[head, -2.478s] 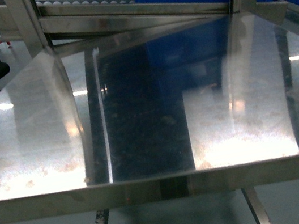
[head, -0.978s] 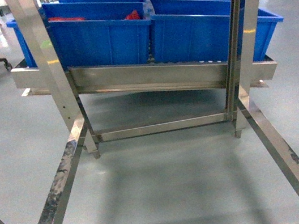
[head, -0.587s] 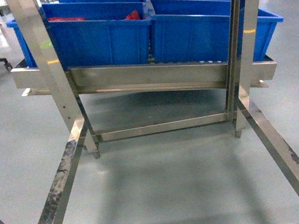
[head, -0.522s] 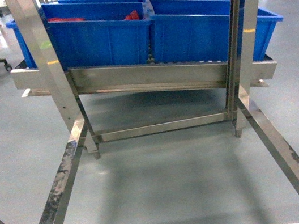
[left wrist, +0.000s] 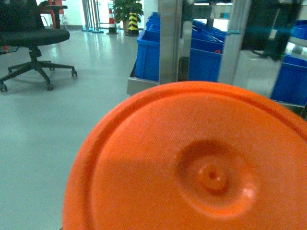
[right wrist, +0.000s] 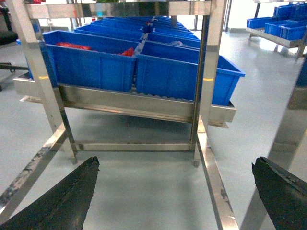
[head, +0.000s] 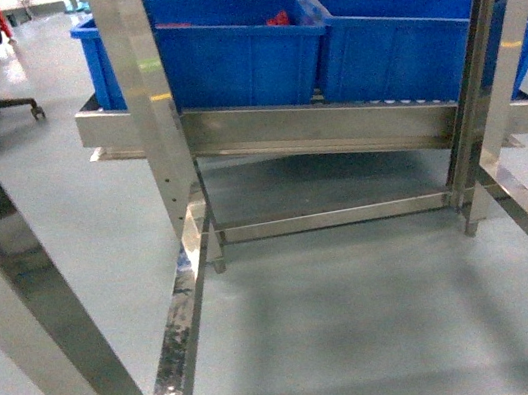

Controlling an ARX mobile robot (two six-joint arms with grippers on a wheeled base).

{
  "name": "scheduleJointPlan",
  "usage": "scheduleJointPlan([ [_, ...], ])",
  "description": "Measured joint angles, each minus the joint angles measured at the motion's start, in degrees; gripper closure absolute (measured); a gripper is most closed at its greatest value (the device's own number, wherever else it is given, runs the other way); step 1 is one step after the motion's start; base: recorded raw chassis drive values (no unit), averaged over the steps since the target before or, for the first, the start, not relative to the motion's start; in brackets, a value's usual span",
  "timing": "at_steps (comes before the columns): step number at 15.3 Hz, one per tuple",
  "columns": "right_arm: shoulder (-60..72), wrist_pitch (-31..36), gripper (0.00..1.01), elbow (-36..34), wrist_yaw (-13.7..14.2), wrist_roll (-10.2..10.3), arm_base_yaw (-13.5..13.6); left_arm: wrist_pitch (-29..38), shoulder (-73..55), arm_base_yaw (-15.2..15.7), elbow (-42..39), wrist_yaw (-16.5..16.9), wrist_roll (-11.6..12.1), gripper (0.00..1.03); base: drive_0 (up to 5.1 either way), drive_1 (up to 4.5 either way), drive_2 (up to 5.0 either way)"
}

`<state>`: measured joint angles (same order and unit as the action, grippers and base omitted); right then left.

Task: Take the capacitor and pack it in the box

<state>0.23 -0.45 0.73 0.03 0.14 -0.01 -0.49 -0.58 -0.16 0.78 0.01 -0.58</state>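
Note:
An orange round face with a dimpled centre [left wrist: 192, 163] fills most of the left wrist view, very close to the camera. It hides the left gripper's jaws, and I cannot tell whether it is the capacitor or whether it is held. My right gripper [right wrist: 175, 191] is open, its two black fingertips [right wrist: 72, 191] far apart over bare floor, with nothing between them. The box is out of view in every frame. Neither gripper shows in the head view.
Blue plastic bins [head: 240, 54] sit in rows on a sloped steel rack [head: 313, 128], some holding red parts. Steel posts [head: 154, 114] and floor rails [head: 180, 333] frame the grey floor ahead. A slanted steel post [head: 32, 327] stands close at left. A black office chair [left wrist: 33, 38] is off to the left.
The head view went from a steel tabletop to the rack and floor. In the last half second the rack has shifted right in view and a near post has entered at left.

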Motion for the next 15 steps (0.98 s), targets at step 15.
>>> scheduleJointPlan([
  [15, 0.0, 0.3, 0.03, 0.0, 0.0, 0.0, 0.0, 0.2, 0.0, 0.0, 0.0, 0.0, 0.0, 0.6, -4.9, 2.51, 2.5],
])
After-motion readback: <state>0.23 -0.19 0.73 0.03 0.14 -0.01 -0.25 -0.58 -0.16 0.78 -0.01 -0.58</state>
